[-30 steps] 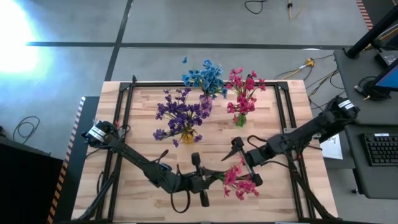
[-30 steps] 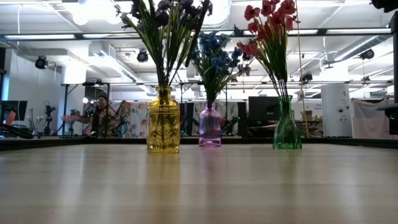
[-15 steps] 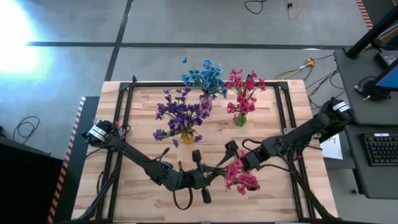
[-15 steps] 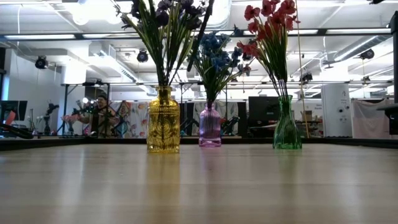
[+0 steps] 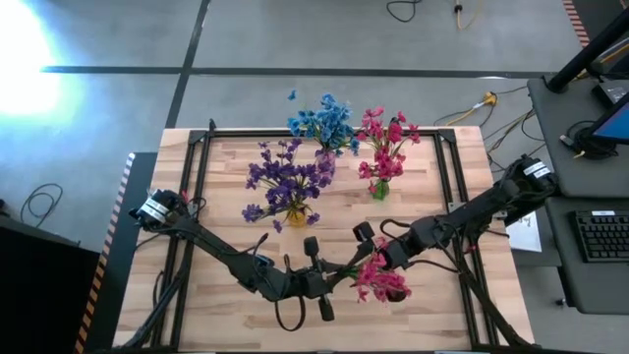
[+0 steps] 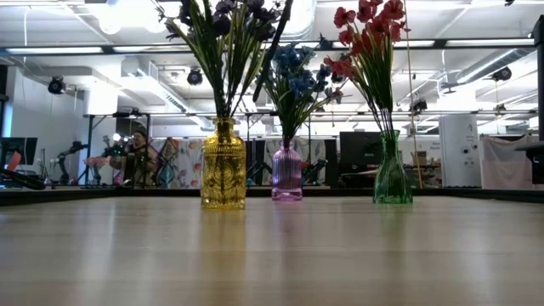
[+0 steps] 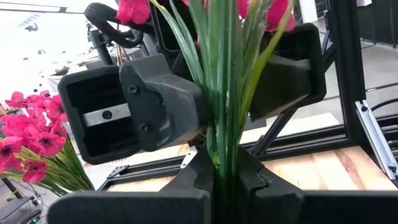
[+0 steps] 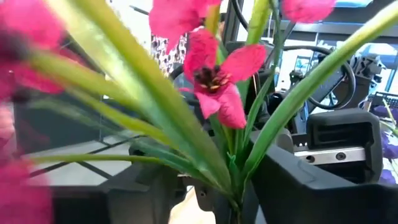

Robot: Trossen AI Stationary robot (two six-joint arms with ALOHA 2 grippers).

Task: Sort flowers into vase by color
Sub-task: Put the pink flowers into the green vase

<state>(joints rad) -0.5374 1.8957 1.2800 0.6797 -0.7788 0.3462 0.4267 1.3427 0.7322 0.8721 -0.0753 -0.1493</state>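
Note:
My left gripper (image 5: 329,280) is near the table's front edge, shut on a red-pink flower sprig (image 5: 381,281) with green stems. Its blooms point toward the table's right. My right gripper (image 5: 371,258) comes in from the right, and its two fingers stand close on either side of the stems (image 7: 225,93), just beyond the left fingers. At the back stand three vases. The yellow vase (image 6: 223,166) holds purple flowers (image 5: 287,182). The purple vase (image 6: 286,172) holds blue flowers (image 5: 324,123). The green vase (image 6: 392,170) holds red-pink flowers (image 5: 383,147). My left gripper pinches the sprig's bundled stems at their lower end (image 7: 224,171) between its two fingers. The stems run on beyond the fingertips, along the fingers, and rise clear of the table. My right gripper's fingers (image 7: 165,109) lie across the stems, but I cannot tell whether they touch them.
A black metal frame (image 5: 197,197) runs round the wooden table top (image 5: 432,206). The three vases stand in the far middle. Beyond the table, the low view shows a person (image 6: 136,157) far off in the room.
My right gripper has partly closed at the sprig that my left gripper holds. Its fingers now straddle the stems, where before they stood wider apart. The sprig and the left gripper have stayed about where they were.

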